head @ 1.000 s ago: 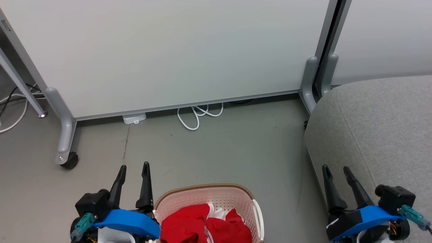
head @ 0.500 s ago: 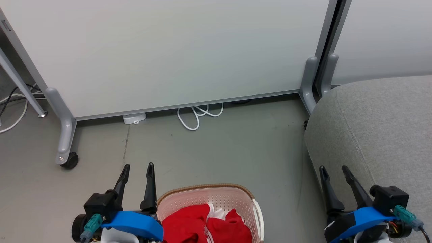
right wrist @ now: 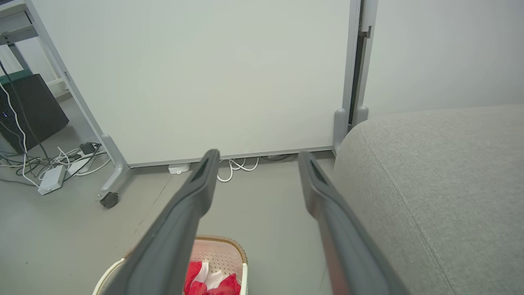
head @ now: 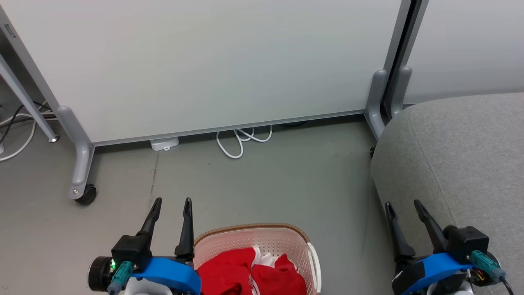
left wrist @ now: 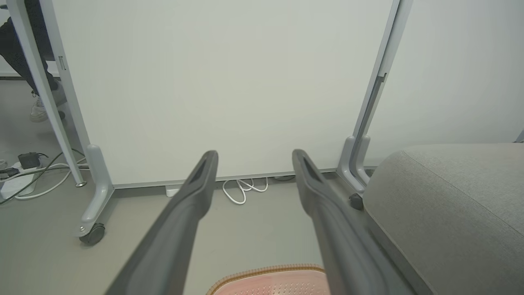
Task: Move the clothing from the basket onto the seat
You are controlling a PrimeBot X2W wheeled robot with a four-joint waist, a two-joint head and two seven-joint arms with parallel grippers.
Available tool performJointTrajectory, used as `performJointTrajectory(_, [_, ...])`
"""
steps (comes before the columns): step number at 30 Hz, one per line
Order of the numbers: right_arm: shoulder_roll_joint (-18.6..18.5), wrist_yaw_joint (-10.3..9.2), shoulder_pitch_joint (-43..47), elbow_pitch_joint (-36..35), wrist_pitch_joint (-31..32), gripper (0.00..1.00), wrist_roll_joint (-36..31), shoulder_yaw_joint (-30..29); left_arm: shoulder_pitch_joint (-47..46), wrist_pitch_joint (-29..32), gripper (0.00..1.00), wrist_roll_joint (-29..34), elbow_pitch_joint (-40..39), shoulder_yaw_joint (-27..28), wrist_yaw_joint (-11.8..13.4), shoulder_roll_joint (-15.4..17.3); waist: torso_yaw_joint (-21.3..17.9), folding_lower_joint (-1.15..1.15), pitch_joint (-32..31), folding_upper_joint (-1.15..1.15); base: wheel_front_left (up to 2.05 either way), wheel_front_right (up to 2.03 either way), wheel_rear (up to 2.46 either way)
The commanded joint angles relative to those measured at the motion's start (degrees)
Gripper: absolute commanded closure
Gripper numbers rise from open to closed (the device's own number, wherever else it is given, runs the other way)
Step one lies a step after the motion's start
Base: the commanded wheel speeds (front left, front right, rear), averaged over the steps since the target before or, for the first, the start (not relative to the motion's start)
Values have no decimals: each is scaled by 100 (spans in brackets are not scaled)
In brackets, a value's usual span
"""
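On my head camera, my left claw point(head: 172, 200) sits at the lower left. Its two long dark fingers are spread apart with nothing between them, tips pointing up over the grey floor point(head: 286, 184). It is just beside the left rim of the small cream-white perforated plastic basket point(head: 254, 226) with a brown woven-look rim, which stands on the floor at bottom centre. The soft red clothing point(head: 241, 272) with white trim lies bunched inside the basket; there is some print on it, too small for me to read. My right claw point(head: 401, 203), at the lower right, is likewise spread and empty. Its fingers lie against the near-left edge of the large grey fabric seat point(head: 462, 155), well apart from the basket, and I cannot tell whether they touch the cushion. Behind stands a white wheeled partition panel point(head: 204, 61) on grey legs, with a looped white cable point(head: 235, 143) on the floor under its lower edge. On my left wrist view, a person's pale shoe point(left wrist: 39, 112) shows past the panel's left post.
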Motion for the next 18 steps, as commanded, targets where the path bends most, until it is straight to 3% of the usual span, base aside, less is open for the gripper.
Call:
performJointTrajectory(1, [-37,3,6,7,-43,0,-88,13,-98,-45,0,86,17,-25,10,16,8,0,1,0,0,0,0])
performJointTrajectory(18, [-37,3,-40,53,-59,0,-45,18,-45,-45,0,11,41,14,6,15,0,0,-18,0,0,0,0])
